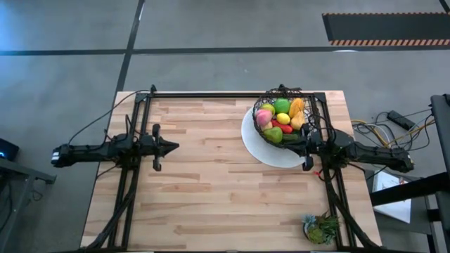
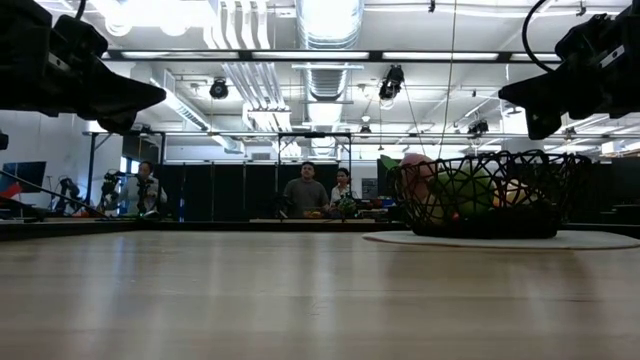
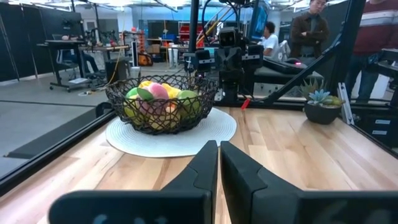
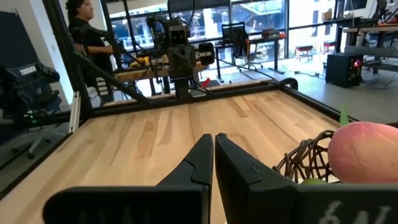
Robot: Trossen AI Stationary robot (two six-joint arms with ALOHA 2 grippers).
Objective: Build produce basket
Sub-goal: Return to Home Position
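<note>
The dark wire basket (image 1: pixel 309 112) stands on the flat white round plate (image 1: pixel 261 149) at the table's far right. It holds the produce: a pink peach (image 1: pixel 264 117), green fruits (image 1: pixel 282 106), a yellow lemon (image 1: pixel 283 118), an orange piece (image 1: pixel 297 109) and a red piece (image 1: pixel 286 129). The basket also shows in the left wrist view (image 3: pixel 163 102) and the low view (image 2: pixel 487 193). My right gripper (image 1: pixel 290 138) is shut and empty, just above the basket's near rim. My left gripper (image 1: pixel 176 146) is shut and empty over the table's left half.
A leafy green plant tuft (image 1: pixel 321 227) in a small pot sits at the table's near right corner. Bare wood lies between the two arms. People stand in the room beyond the table (image 2: pixel 306 190).
</note>
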